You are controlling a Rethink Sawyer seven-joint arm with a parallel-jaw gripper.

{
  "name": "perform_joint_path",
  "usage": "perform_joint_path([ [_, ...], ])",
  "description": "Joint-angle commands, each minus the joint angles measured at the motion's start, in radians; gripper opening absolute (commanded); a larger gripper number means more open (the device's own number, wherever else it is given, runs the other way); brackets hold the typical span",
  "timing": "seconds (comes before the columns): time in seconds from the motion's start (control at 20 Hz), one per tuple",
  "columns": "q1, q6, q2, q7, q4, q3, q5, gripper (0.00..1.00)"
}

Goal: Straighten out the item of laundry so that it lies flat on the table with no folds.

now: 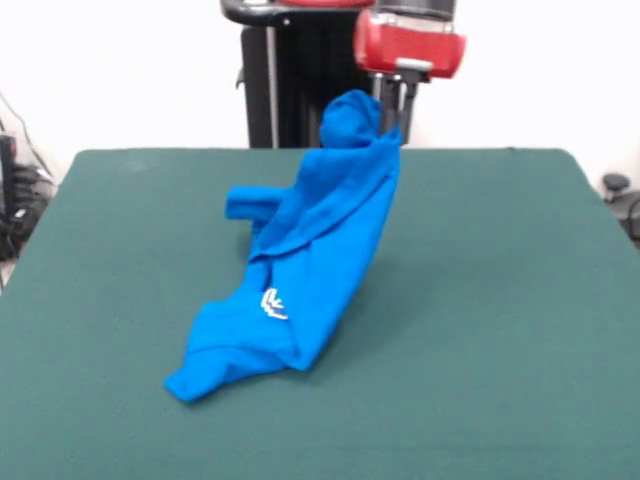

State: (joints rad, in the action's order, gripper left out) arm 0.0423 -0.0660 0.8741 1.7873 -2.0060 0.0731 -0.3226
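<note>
Overhead, the end effector [392, 118] pinches the blue T-shirt [300, 270] — lower end bunched on the table [500, 300].

The arm [409, 45] ends in a glossy red, rounded casing with a grey plate beneath; two thin dark rods drop from it. Behind stands a black pedestal [285, 85].

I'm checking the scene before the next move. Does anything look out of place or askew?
Yes. The blue T-shirt is not flat: the gripper holds its top bunched in the air, and the cloth hangs in a twisted slope to a crumpled end on the green table. Only a sliver of white print shows.
</note>
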Motion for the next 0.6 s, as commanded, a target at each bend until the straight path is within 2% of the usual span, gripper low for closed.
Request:
perform_joint_path([
  [0.05, -0.123, 0.133, -0.066, 0.316, -0.103, 0.076, 0.119, 0.00],
  [0.3, -0.166, 0.221, -0.108, 0.299, -0.104, 0.106, 0.174, 0.00],
  [0.35, -0.164, 0.239, -0.110, 0.277, -0.111, 0.100, 0.189, 1.00],
  [0.6, -0.164, 0.237, -0.108, 0.264, -0.117, 0.096, 0.205, 1.00],
])
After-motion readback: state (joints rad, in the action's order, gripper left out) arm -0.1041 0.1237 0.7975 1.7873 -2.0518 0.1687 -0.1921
